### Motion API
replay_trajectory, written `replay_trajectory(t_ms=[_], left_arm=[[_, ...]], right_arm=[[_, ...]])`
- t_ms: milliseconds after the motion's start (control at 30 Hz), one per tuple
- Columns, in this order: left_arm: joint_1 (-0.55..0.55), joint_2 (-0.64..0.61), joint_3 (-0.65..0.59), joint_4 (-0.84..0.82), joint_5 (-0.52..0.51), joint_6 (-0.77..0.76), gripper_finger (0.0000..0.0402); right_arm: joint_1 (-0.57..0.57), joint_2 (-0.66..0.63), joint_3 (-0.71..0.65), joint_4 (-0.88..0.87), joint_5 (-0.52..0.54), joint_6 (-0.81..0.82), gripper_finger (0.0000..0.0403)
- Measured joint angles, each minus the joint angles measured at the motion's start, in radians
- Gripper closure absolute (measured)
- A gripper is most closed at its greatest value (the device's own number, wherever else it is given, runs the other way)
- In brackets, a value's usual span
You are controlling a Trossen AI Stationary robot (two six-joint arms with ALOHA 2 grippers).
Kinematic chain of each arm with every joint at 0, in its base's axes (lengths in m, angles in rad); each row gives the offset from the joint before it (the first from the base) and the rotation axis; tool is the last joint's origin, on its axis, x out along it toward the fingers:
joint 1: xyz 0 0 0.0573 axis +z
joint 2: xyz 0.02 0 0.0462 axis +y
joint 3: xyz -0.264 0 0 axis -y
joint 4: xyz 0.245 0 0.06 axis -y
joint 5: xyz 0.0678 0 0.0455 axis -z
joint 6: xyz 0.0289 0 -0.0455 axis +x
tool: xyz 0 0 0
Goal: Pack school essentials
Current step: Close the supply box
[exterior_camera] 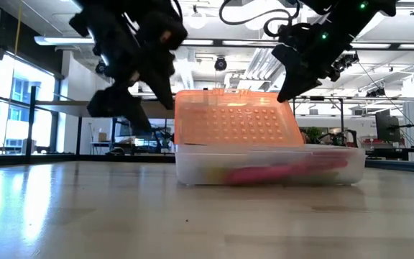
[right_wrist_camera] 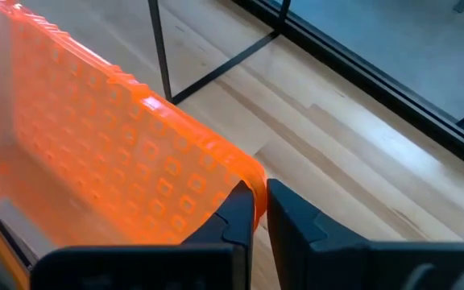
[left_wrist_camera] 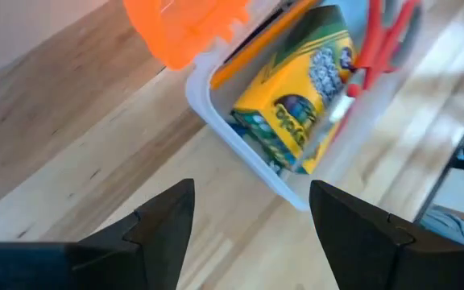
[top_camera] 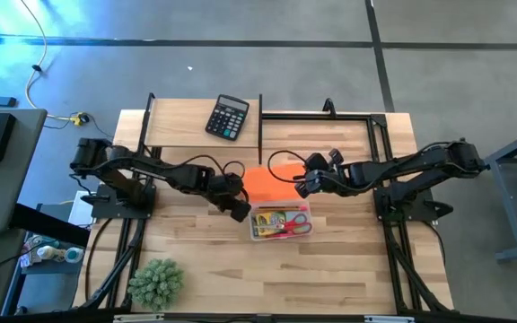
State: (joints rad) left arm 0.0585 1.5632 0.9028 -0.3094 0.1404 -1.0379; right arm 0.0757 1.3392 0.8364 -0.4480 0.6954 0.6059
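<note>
The right gripper [right_wrist_camera: 260, 211] has its jaws pinched on the edge of the orange lid [right_wrist_camera: 95, 173], holding it up over the clear box [top_camera: 281, 222] mid-bench. The left gripper [left_wrist_camera: 248, 213] hovers jaws apart at the box's near corner. Inside lie the crayon pack [left_wrist_camera: 296, 93] and red-handled scissors [top_camera: 293, 224] — calculator [top_camera: 228, 117] and plant [top_camera: 156, 282] well apart

High view looks straight down; low view level across the table [exterior_camera: 85, 216]; wrist views close, apparently sharing the orange lid [right_wrist_camera: 95, 161].
</note>
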Motion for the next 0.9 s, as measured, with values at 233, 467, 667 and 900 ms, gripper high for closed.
replay_trajectory(t_ms=[233, 467, 667, 900], left_arm=[[0.031, -0.101, 0.0, -0.115, 0.009, 0.09, 0.0165], [0.131, -0.197, 0.0, -0.143, 0.071, 0.208, 0.0165], [0.23, -0.25, 0.0, -0.147, 0.093, 0.258, 0.0165], [0.332, -0.261, 0.0, -0.098, 0.119, 0.275, 0.0165]], right_arm=[[0.007, 0.0, 0.0, 0.002, 0.009, -0.003, 0.0385], [0.065, 0.0, 0.0, 0.004, 0.091, -0.024, 0.0385], [0.093, 0.001, 0.0, 0.004, 0.14, -0.03, 0.0385], [0.097, 0.003, 0.0, 0.004, 0.149, -0.065, 0.0385]])
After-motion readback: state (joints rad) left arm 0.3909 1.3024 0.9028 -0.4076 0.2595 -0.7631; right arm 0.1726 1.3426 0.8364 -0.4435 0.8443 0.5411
